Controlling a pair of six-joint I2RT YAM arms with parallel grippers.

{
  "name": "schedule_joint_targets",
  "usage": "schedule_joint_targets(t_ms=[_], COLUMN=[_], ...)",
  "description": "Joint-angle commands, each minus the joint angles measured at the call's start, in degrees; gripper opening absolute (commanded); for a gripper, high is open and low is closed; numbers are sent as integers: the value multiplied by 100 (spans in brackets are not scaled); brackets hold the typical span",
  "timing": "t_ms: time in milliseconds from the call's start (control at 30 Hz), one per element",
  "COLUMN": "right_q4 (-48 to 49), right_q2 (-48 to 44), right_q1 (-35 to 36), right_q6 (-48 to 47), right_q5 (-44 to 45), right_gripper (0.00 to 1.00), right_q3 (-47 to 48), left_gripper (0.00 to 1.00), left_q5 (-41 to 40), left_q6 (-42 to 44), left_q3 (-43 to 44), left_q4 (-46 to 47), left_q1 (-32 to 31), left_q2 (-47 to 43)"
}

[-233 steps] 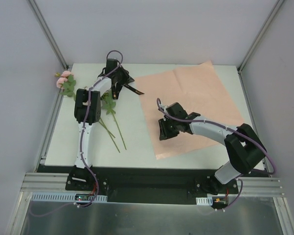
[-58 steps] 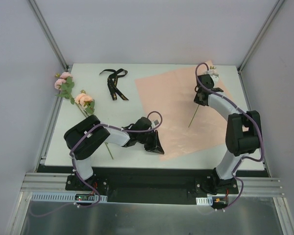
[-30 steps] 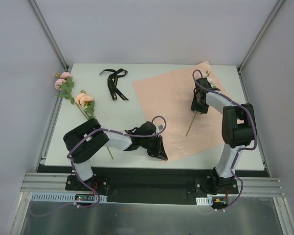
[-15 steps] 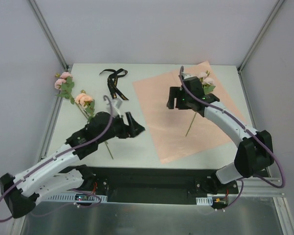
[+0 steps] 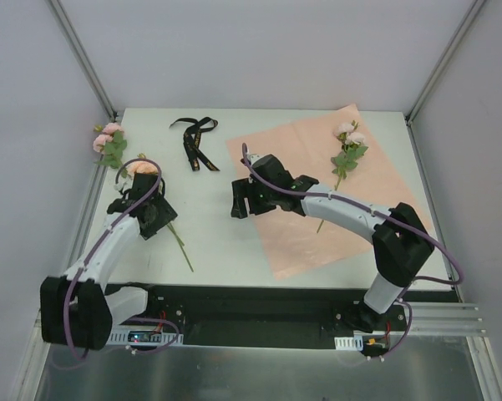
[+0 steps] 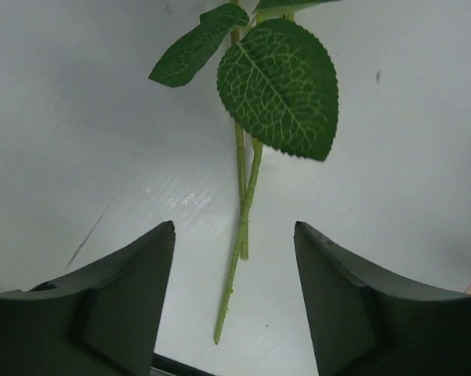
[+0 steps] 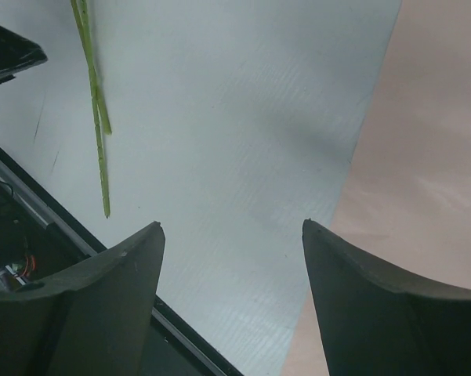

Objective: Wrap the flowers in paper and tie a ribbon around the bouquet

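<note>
Flower stem (image 5: 346, 154) lies on the pink paper (image 5: 309, 246) in the top view; two more stems (image 5: 109, 144) lie at the bench's (image 5: 225, 242) left side, with the black ribbon (image 5: 196, 144) between. In the left wrist view, the left fingers (image 6: 117, 298) are spread over a leafy stalk (image 6: 247, 196). In the right wrist view, the right fingers (image 7: 376, 313) are spread over the paper's edge.

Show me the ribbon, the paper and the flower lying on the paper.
ribbon (image 5: 192, 142): top view, on its middle strands.
paper (image 5: 294, 146): top view, on a bare far part.
flower (image 5: 348, 133): top view, on its pink blossoms.

One stem (image 5: 344, 159) on flat pink paper (image 5: 296, 146)
</note>
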Motion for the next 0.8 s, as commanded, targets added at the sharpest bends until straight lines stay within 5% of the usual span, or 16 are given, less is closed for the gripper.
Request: schedule_joint_targets(t_ms=[0,133,767], right_q4=[255,211,272], right_q2=[-447,-791,-1406], right_q1=[-8,0,-184], right_q6=[-2,-248,-635], right_q5=[136,497,717], right_gripper=[73,74,74], right_q3=[-151,-581,-1224], left_gripper=[58,38,32], left_q5=[-474,-405,-888], left_q6=[108,169,-77], left_q3=[460,653,1295], left_q4=[314,509,711], left_q1=[48,57,-31], left_q2=[838,1602,3247])
